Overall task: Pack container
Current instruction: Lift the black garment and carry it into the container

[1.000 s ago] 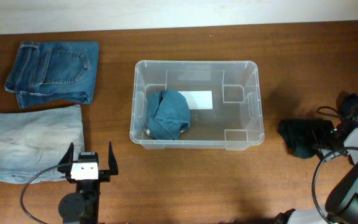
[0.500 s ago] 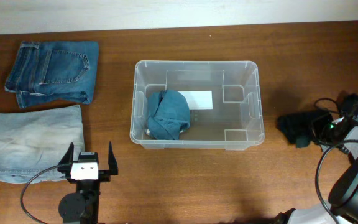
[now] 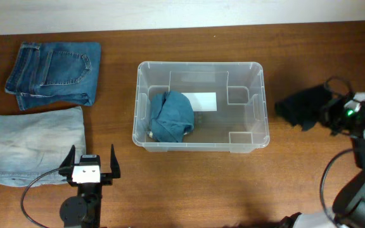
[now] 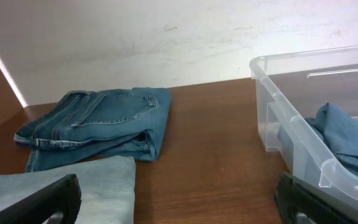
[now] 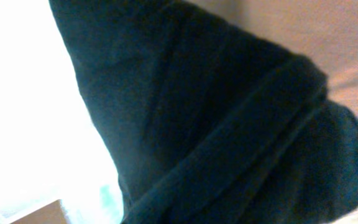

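Observation:
The clear container (image 3: 262,101) stands mid-table with a rolled blue garment (image 3: 171,116) in its left half. To its right, my right gripper (image 3: 330,112) is shut on a dark, crumpled garment (image 3: 301,106), which hangs toward the container. That dark cloth (image 5: 229,124) fills the right wrist view and hides the fingers. My left gripper (image 3: 92,154) stands open near the front edge, beside folded light jeans (image 3: 37,142). In the left wrist view the container's corner (image 4: 291,124) and the blue garment (image 4: 347,134) sit at the right, and nothing lies between the gripper's (image 4: 179,205) fingers.
Folded mid-blue jeans (image 3: 54,73) lie at the back left, also seen in the left wrist view (image 4: 98,121), with the light jeans (image 4: 73,186) in front of them. A white wall runs along the table's far edge. Black cables loop by the right arm.
My right gripper has closed on the dark garment and carried it toward the back of the table, slightly nearer the container. The left arm has not moved.

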Robot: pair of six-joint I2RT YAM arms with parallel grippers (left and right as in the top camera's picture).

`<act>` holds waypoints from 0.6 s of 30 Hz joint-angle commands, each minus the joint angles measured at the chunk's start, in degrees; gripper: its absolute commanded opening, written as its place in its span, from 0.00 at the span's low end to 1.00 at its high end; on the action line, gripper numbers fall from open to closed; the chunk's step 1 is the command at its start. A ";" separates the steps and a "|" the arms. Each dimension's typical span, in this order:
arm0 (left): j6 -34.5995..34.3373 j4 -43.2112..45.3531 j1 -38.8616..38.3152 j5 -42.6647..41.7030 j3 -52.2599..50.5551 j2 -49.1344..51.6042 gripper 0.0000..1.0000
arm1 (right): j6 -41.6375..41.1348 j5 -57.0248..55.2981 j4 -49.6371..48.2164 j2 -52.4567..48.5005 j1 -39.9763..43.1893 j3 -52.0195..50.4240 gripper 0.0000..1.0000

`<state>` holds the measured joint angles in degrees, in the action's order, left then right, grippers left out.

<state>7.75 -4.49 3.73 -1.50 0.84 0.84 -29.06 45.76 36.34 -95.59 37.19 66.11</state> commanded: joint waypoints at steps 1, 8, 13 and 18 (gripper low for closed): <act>0.72 -0.09 -0.20 0.20 -0.33 -0.48 0.99 | 2.91 9.05 3.45 6.25 -0.70 7.34 0.04; 0.72 -0.09 -0.20 0.20 -0.33 -0.48 1.00 | 7.89 9.31 14.36 13.22 -7.37 17.46 0.04; 0.72 -0.09 -0.20 0.20 -0.33 -0.48 0.99 | 10.14 5.60 14.49 14.91 -20.06 17.57 0.04; 0.74 -0.09 -0.20 0.20 -0.33 -0.48 0.99 | 10.73 -6.56 13.81 11.04 -35.01 17.57 0.04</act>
<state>7.75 -4.49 3.73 -1.52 0.84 0.84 -20.56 47.05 50.68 -82.08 9.39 83.07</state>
